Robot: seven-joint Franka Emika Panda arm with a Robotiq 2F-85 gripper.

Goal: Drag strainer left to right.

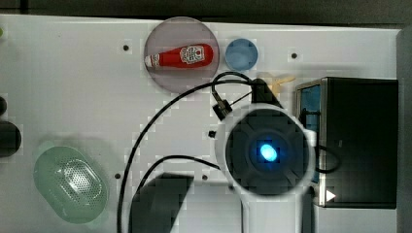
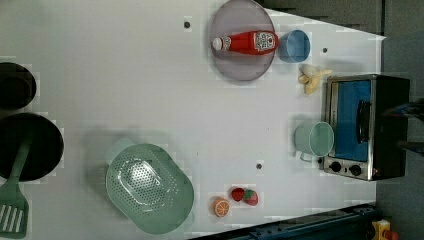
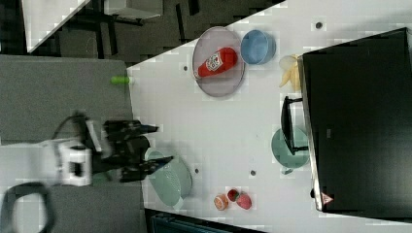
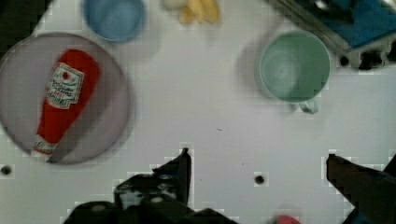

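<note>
The strainer [image 1: 70, 184] is a wide, pale green oval basket with a perforated centre. It sits on the white table near the front corner at the top view's left, and also shows in the left view [image 2: 149, 187] and the right view [image 3: 175, 178]. My gripper [image 3: 163, 143] hangs open in the air, with nothing between its black fingers. In the right view it overlaps the strainer's rim, but it is well above it. In the wrist view the gripper [image 4: 259, 163] frames bare table. The arm's round body [image 1: 267, 150] covers the gripper in the top view.
A purple plate [image 2: 235, 70] holds a ketchup bottle [image 2: 247, 42], with a blue cup [image 2: 294, 46] and a banana [image 2: 312, 79] beside it. A toaster oven [image 2: 365, 125] stands behind a mint mug [image 2: 314, 139]. An orange [image 2: 220, 206] and strawberries [image 2: 245, 195] lie near the strainer.
</note>
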